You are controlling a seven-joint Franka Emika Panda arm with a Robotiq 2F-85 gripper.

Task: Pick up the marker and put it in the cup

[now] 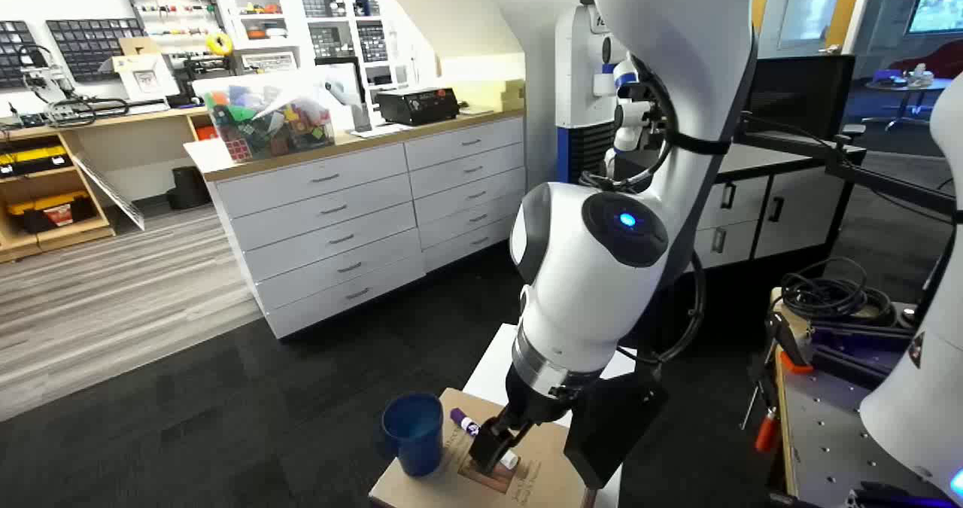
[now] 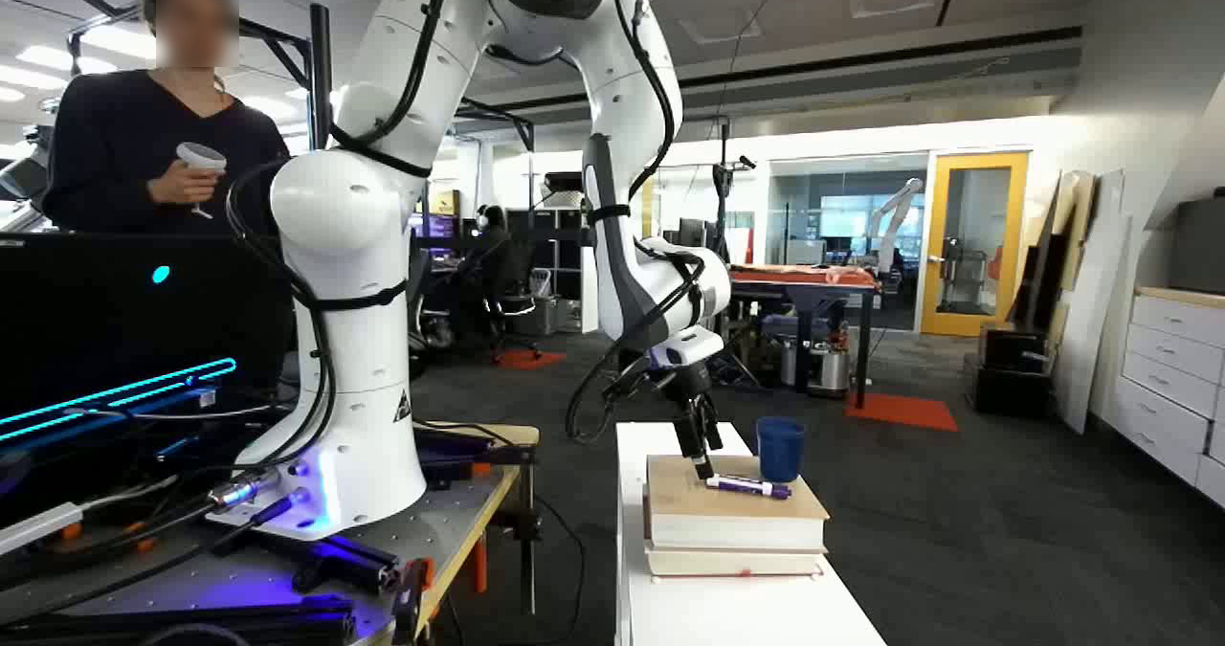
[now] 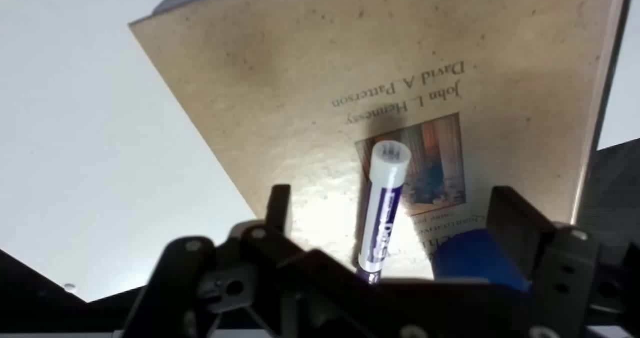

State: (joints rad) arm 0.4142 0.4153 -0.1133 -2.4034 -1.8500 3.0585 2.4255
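Observation:
The marker, white and purple with a purple cap, lies on the tan top book in both exterior views (image 1: 464, 421) (image 2: 751, 486). In the wrist view the marker (image 3: 382, 223) lies between the open fingers, its white end pointing away and its cap end partly hidden by the gripper. My gripper (image 1: 496, 448) is open and empty, pointing down close over the marker; it also shows in an exterior view (image 2: 708, 455). The blue cup (image 1: 415, 436) stands upright on the book beside the marker's cap end (image 2: 781, 450). In the wrist view the cup (image 3: 470, 258) is partly hidden behind the right finger.
The stacked books (image 2: 737, 534) rest on a narrow white table (image 2: 746, 617). The tan cover (image 3: 280, 77) has printed text and a picture. The cup stands near the book's edge. White drawers (image 1: 338, 214) stand behind, and a person (image 2: 182, 148) stands behind the robot base.

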